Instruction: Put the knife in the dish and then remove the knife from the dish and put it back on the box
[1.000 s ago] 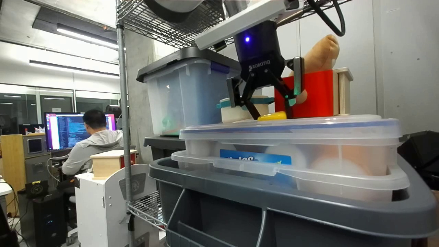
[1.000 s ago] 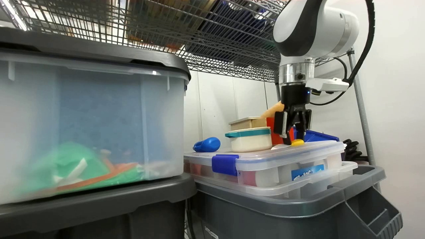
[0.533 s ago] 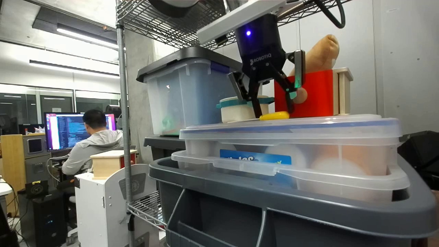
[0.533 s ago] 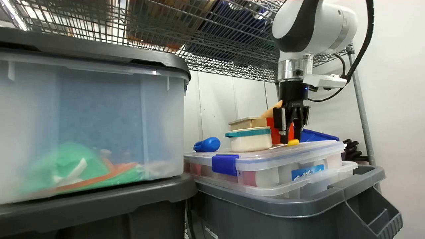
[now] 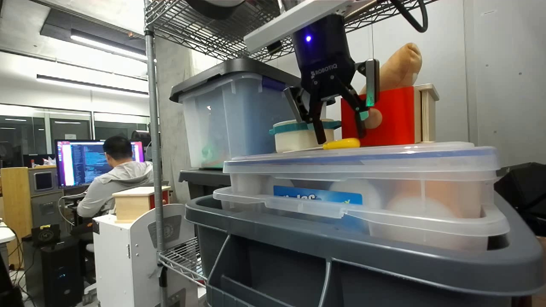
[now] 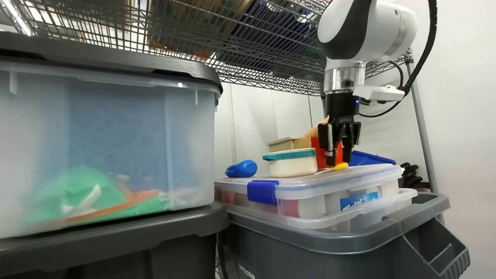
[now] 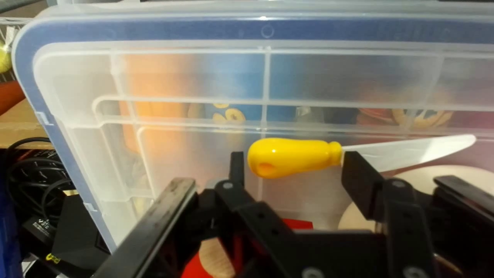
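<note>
The knife has a yellow handle (image 7: pixel 291 157) and a whitish blade (image 7: pixel 417 152). It lies on the lid of the clear box (image 7: pixel 173 85). Its yellow handle also shows in both exterior views (image 5: pixel 341 143) (image 6: pixel 341 166). My gripper (image 7: pixel 292 160) is closed on the handle, pointing down. In the wrist view its fingers stand at the handle's two ends, not across its width. The cream dish with a teal band (image 6: pixel 292 164) stands on the box lid beside the blade tip; it also shows behind my gripper (image 5: pixel 298 138).
A red box with a wooden knob (image 5: pixel 390 113) stands behind the gripper, with a tan foot-shaped object (image 5: pixel 399 66) above it. A blue object (image 6: pixel 242 169) lies beyond the dish. A taller clear bin (image 5: pixel 239 115) stands beside the box. A wire shelf (image 6: pixel 232 42) hangs overhead.
My gripper has risen a little and stays closed on the knife's handle. The knife has turned and shifted slightly on the lid; its blade now looks thinner in an exterior view.
</note>
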Robot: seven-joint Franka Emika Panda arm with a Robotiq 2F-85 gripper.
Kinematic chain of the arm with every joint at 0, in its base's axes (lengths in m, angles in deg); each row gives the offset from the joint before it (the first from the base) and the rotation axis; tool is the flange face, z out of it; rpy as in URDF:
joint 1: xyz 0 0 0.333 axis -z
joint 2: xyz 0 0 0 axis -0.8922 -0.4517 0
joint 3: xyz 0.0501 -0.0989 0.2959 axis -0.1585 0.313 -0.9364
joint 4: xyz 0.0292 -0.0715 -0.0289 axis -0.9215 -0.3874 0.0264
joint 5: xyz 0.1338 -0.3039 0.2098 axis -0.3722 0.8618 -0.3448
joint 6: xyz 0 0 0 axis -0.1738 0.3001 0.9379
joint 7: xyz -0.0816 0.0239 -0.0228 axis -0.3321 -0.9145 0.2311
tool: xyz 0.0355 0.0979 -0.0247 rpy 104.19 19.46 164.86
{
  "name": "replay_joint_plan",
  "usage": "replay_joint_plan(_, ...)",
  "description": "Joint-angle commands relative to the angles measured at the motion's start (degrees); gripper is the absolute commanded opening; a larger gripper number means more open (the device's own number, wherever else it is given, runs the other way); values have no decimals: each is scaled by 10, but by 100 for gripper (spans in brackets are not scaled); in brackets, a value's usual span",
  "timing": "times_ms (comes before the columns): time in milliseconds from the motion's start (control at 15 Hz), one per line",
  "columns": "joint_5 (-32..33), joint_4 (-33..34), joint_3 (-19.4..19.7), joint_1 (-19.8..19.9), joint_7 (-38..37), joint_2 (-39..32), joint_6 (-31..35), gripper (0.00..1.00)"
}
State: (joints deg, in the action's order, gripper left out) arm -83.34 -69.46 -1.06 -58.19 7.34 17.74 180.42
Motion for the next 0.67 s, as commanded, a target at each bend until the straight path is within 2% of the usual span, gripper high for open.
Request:
replay_joint_plan(0,-14,1,1,-2,4,10,-12,50)
replay_joint_plan(133,-15,-1,1,-2,8,11,-10,78)
replay_joint_plan(200,-15,0,1,-3,8,10,-9,78)
replay_joint_plan(400,-14,4,1,-3,10,4,-9,98)
replay_joint_plan(600,-12,4,1,-3,4,2,-9,100)
